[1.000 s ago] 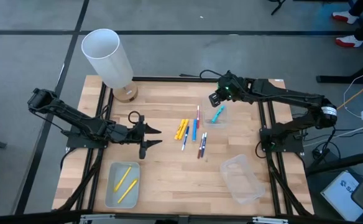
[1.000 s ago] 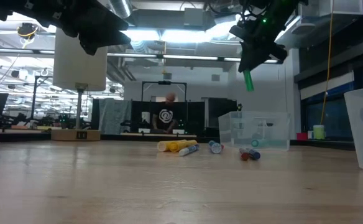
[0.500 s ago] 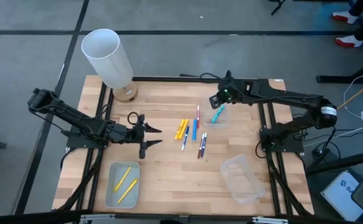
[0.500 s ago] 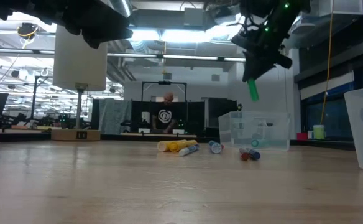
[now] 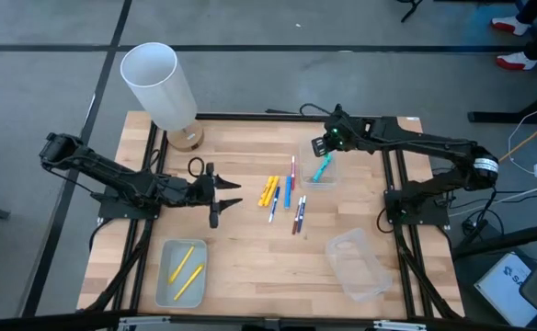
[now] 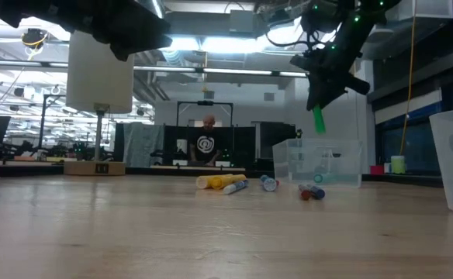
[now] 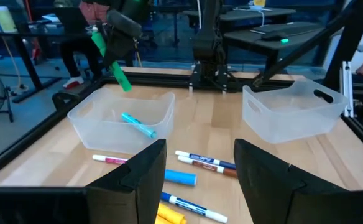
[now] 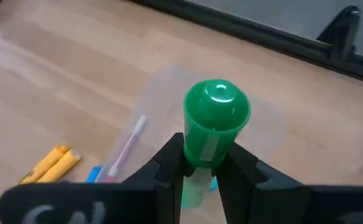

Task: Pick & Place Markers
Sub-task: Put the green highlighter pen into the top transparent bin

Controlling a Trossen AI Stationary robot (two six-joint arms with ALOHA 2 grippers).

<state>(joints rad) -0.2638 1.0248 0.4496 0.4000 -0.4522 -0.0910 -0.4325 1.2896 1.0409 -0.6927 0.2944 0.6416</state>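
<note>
My right gripper (image 5: 322,147) is shut on a green marker (image 6: 318,120) and hangs above a small clear tray (image 5: 328,175) at the table's far right. A teal marker (image 7: 137,125) lies in that tray. Several more markers (image 5: 282,193), yellow, blue, pink and red, lie loose on the wood at the table's middle. My left gripper (image 5: 219,195) hovers open to their left, its fingers level and pointing at them, nothing between them. My right gripper pinches the green marker's barrel (image 8: 201,149) between its two fingers (image 8: 238,167), near the marker's upper end. The fingers slant down from the table's right side. The marker hangs tilted below them, its lower end (image 7: 123,84) free above the tray, touching nothing.
A grey tray (image 5: 165,276) with two yellow markers stands near the front left. A clear tray (image 5: 356,265) sits at the front right. A tall white cylinder (image 5: 158,85) on a wooden base stands at the far left corner. A person (image 6: 205,143) sits in the room beyond.
My right gripper has sunk toward the small clear tray with the green marker and has rolled a little. The marker stays in the hold, now lower and just above the tray's rim.
</note>
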